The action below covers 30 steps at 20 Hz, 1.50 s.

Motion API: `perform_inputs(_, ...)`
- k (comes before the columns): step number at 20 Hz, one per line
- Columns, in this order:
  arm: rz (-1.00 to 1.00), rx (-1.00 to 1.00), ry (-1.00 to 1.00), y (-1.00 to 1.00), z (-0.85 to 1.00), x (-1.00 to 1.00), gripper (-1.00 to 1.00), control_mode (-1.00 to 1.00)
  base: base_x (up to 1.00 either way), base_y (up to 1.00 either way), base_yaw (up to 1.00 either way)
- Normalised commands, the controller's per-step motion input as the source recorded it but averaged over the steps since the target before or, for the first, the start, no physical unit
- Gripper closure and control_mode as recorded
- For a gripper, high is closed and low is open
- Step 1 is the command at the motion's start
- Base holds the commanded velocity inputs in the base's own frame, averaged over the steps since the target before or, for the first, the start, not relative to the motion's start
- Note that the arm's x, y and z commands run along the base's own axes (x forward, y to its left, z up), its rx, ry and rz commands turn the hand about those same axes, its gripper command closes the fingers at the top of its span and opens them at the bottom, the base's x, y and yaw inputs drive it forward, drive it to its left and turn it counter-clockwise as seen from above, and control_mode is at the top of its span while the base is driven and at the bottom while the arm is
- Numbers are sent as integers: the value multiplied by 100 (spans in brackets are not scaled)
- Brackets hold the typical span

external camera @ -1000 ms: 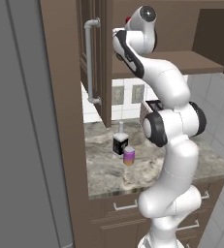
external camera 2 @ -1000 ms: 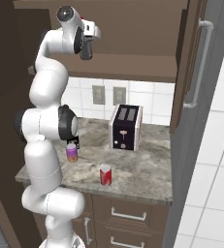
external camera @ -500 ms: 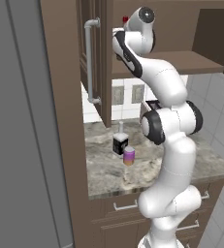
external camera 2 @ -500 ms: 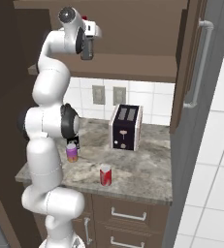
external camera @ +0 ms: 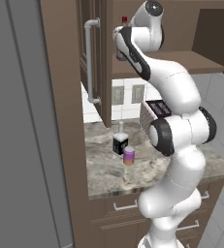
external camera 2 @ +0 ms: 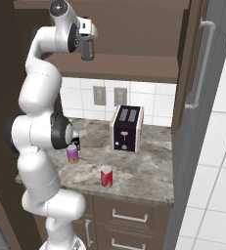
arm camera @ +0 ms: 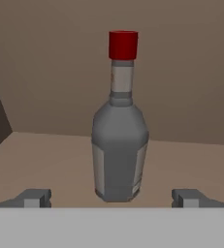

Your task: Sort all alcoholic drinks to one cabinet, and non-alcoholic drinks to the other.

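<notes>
The grey glass bottle with a red cap stands upright on the upper cabinet's shelf, and its cap peeks out past the hand. My gripper is open just in front of it, its fingertips wide on either side and touching nothing. High at the cabinet opening is the gripper. On the counter the square black-label bottle stands beside the purple can. The red can sits near the front edge.
A toaster stands at the back of the granite counter. Open cabinet doors with long handles flank the arm. Drawers run under the counter.
The jaws have spread wider and the hand has drawn back a little from the grey bottle, which stays standing on the shelf.
</notes>
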Motion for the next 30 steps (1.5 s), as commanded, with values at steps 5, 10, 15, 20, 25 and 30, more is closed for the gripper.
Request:
perform_inputs(5, 0, 0, 0, 0, -53, -100, -100, -100, 0, 0, 0)
perform_inputs(10, 0, 0, 0, 0, -63, -100, -100, -100, 0, 0, 0)
perform_inputs(15, 0, 0, 6, 0, -60, -100, -100, -100, 0, 0, 0)
perform_inputs(20, 0, 0, 19, 0, -71, -100, -100, -100, 0, 0, 0)
perform_inputs(25, 3, 0, 28, -2, -95, -40, -100, -100, 0, 0, 0)
perform_inputs(30, 17, 2, 16, -5, -90, 37, -100, -100, 0, 0, 0)
